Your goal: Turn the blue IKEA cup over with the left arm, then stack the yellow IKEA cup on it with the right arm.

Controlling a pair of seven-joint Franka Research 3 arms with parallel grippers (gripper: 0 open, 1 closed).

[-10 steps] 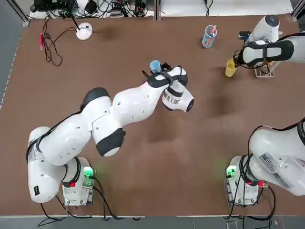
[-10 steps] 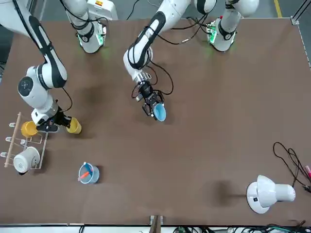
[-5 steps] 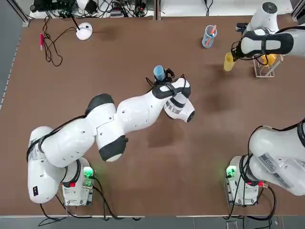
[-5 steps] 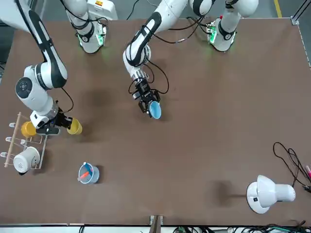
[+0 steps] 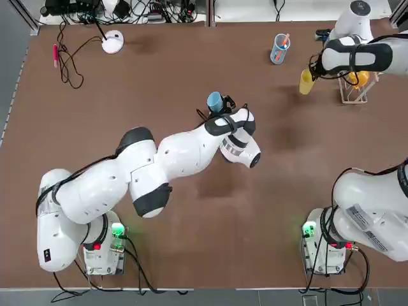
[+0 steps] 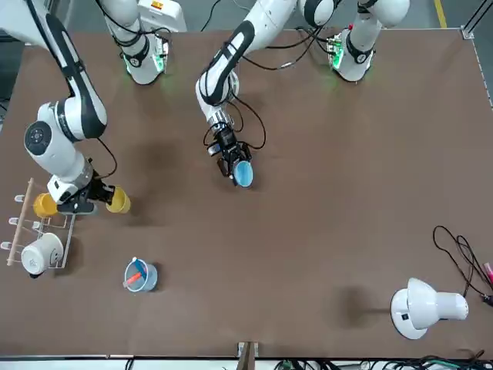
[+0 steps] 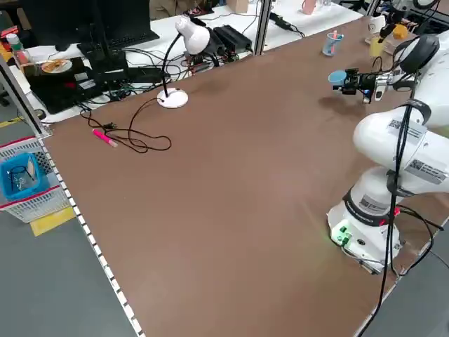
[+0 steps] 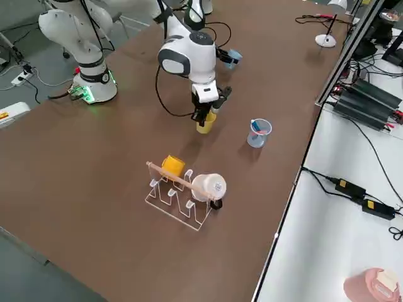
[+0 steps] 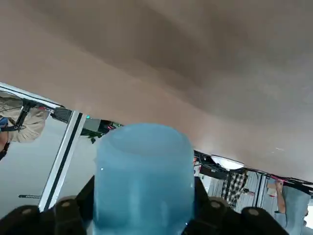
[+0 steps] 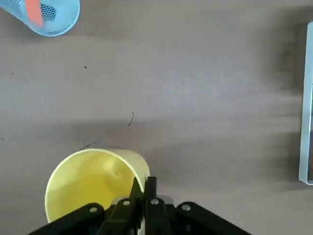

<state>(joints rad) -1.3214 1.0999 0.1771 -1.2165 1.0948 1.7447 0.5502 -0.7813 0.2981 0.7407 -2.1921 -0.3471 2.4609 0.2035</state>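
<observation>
Left tool point(image 6: 233, 166) pinching the blue IKEA cup point(image 6: 243, 174), now tipped more sideways, mid-desk, above the desk point(image 5: 95, 115). Right tool point(image 10: 145, 188) pinching the yellow IKEA cup point(image 10: 96, 178) by the rim, waiting far right.

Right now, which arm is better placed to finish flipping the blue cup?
The left. Its gripper already holds the blue IKEA cup lifted above mid-table, while the right gripper is busy pinching the yellow IKEA cup near the rack.
</observation>
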